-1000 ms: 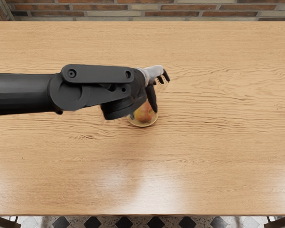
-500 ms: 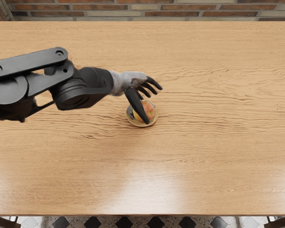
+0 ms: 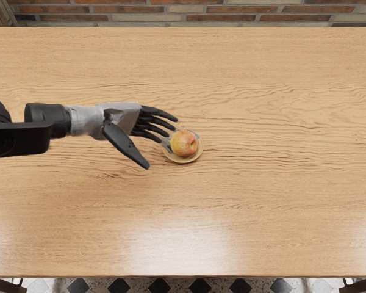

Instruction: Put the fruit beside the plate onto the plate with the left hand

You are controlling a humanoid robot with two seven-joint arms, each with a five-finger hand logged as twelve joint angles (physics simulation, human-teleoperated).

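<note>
- The fruit (image 3: 184,143), round like an apple and coloured red and yellow, sits on the plate (image 3: 184,160), a small yellowish dish.
- The fruit covers most of the plate, so only a narrow band of rim shows, mainly below it and at its sides.
- Plate and fruit stand near the middle of the surface (image 3: 280,201), a wide wooden top with light grain running from left to right.
- The left robot hand (image 3: 129,127) hovers just left of the plate, spread wide and holding nothing.
- Its four dark fingers (image 3: 158,114) fan out to the right, pointing toward the fruit.
- The lowest fingertips end just beside the plate's left rim; whether they touch it cannot be told from this view.
- The thumb (image 3: 131,149) sticks out downward and to the right, well apart from the other fingers, with its tip over bare wood left of the plate.
- No finger wraps around the fruit, which lies free of the robot hand.
- The palm and wrist are light grey, and the dark arm (image 3: 18,131) comes in from the picture's left edge, lying roughly level across the surface.
- A brick wall (image 3: 183,12) runs along the far edge of the surface.
- A strip of checkered floor (image 3: 140,285) shows below the near edge.
</note>
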